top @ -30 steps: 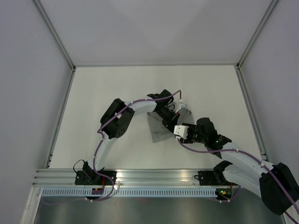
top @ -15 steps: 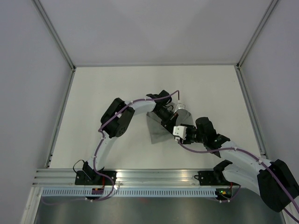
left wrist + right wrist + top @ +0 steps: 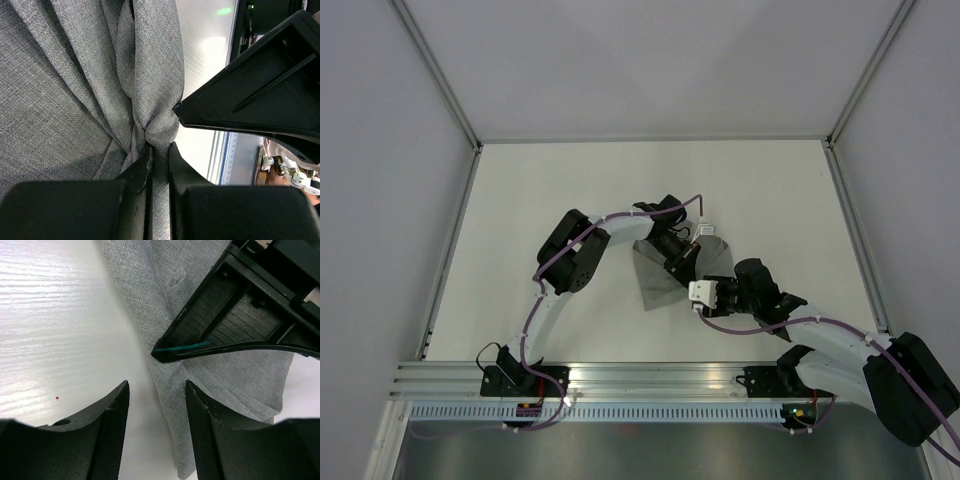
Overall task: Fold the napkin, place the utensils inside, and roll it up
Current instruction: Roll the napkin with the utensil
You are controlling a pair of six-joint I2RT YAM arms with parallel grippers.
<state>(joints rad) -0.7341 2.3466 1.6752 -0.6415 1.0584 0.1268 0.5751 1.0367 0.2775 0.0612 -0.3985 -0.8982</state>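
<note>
The grey napkin point(image 3: 658, 280) lies bunched at the table's middle, partly under both arms. My left gripper point(image 3: 685, 262) is shut on a pinched fold of the napkin point(image 3: 150, 75), the cloth squeezed between the jaws of the left gripper point(image 3: 160, 152). My right gripper point(image 3: 698, 294) stands open just in front of it. In the right wrist view the right gripper point(image 3: 157, 400) straddles the napkin's edge point(image 3: 170, 405) without touching it, and a left finger point(image 3: 240, 315) hangs just beyond. No utensils are in view.
White tabletop point(image 3: 540, 190) spreads all round the cloth, bounded by aluminium rails point(image 3: 620, 378) at the near edge and grey walls on the other sides. The two arms' wrists crowd close together over the napkin.
My right gripper has moved down and slightly nearer, up to the napkin's near edge beside the left gripper. The left gripper has kept its hold on the fold.
</note>
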